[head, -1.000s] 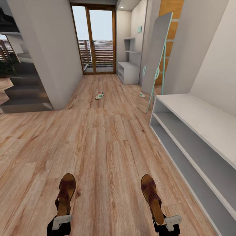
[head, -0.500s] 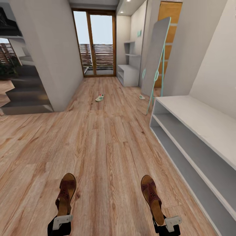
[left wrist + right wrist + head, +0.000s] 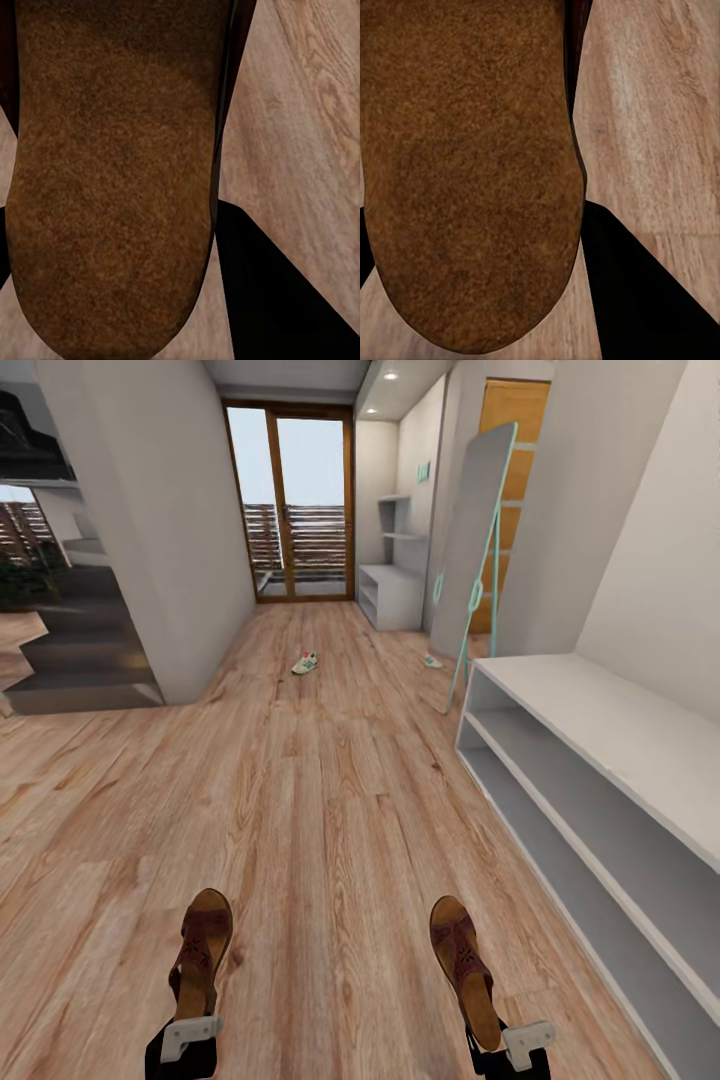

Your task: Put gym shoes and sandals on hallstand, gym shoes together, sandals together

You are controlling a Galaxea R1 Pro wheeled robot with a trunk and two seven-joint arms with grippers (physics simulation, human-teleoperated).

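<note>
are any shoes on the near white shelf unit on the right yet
No, the white shelf unit has bare tiers in the head view, while each sandal is held out over the floor.

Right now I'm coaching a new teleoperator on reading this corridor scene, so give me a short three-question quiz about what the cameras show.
1. True or false: each gripper holds one sandal.
2. Multiple choice: where is the gym shoe that lies in the open? A) on the grey hallstand B) on the corridor floor ahead, toward the glass door C) in the left gripper
3. Fill in: the low white shelf unit stands on the robot's ____ side.

Key:
1. True: the left gripper holds the left sandal, and the right gripper holds the right sandal.
2. B, on the corridor floor.
3. Right.
</note>
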